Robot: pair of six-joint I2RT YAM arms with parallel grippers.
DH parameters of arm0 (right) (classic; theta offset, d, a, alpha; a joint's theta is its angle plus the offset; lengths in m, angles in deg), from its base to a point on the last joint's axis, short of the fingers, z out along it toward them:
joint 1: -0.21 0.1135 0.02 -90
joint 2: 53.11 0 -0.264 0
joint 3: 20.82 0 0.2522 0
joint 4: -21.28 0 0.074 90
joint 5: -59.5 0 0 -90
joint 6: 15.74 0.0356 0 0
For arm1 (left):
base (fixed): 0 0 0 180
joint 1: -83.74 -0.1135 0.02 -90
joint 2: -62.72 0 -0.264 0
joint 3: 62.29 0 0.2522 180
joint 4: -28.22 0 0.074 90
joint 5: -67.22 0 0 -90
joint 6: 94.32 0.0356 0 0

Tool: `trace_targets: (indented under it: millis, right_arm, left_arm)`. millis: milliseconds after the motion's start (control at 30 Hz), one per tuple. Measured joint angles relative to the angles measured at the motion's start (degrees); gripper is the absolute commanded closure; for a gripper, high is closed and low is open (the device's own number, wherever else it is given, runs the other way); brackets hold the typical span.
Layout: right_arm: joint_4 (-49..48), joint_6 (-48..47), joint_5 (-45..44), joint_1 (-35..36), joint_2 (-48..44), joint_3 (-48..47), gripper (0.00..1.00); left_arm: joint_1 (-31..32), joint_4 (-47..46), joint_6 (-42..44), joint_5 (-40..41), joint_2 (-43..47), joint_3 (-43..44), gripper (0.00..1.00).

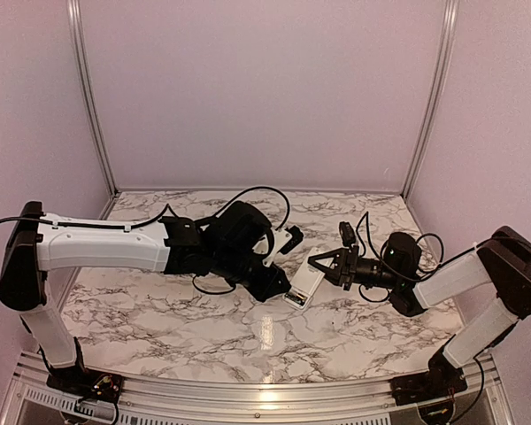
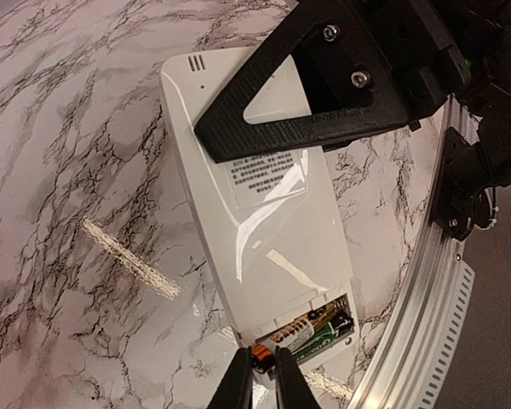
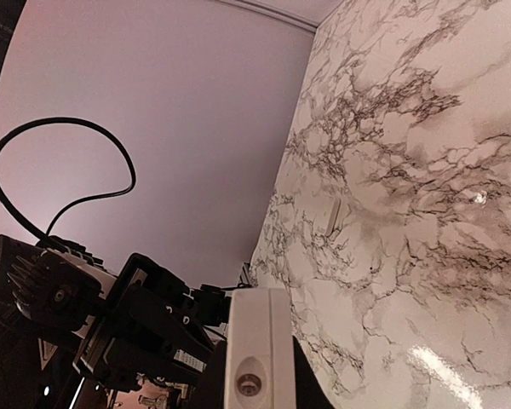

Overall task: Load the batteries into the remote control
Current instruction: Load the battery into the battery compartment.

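The remote control (image 2: 264,213) is held back side up above the marble table, its battery bay open at the near end. My left gripper (image 2: 264,365) is shut on the orange end of a battery (image 2: 300,335) that lies slanted in the bay beside a green battery (image 2: 317,343). My right gripper (image 3: 257,362) is shut on the remote's other end (image 3: 255,324); one of its fingers (image 2: 238,128) crosses the remote's top. In the top view the remote (image 1: 305,282) lies between the left gripper (image 1: 281,289) and the right gripper (image 1: 326,264).
A small flat white piece (image 3: 332,216) lies on the marble beyond the remote. The table's aluminium edge rail (image 2: 426,298) runs well clear of the remote's bay end. Black cables (image 1: 265,190) loop above both wrists. Walls close in the back and sides.
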Motion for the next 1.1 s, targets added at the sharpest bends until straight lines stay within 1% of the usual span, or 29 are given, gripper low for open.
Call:
trace_targets:
  millis: [267,633,1100]
  right_arm:
    - [0.48,-0.24,0.15,-0.26,0.00,0.00,1.00]
    - [2.38,-0.46,0.22,-0.39,0.00,0.35,1.00]
    - [-2.38,1.27,0.28,-0.39,0.00,3.39,1.00]
  left_arm:
    - [0.04,1.03,0.35,0.02,-0.94,1.36,0.94]
    - [0.24,2.64,0.92,-0.26,-2.78,2.97,0.96]
    - [0.24,2.29,-1.18,-4.00,-3.19,2.97,0.98]
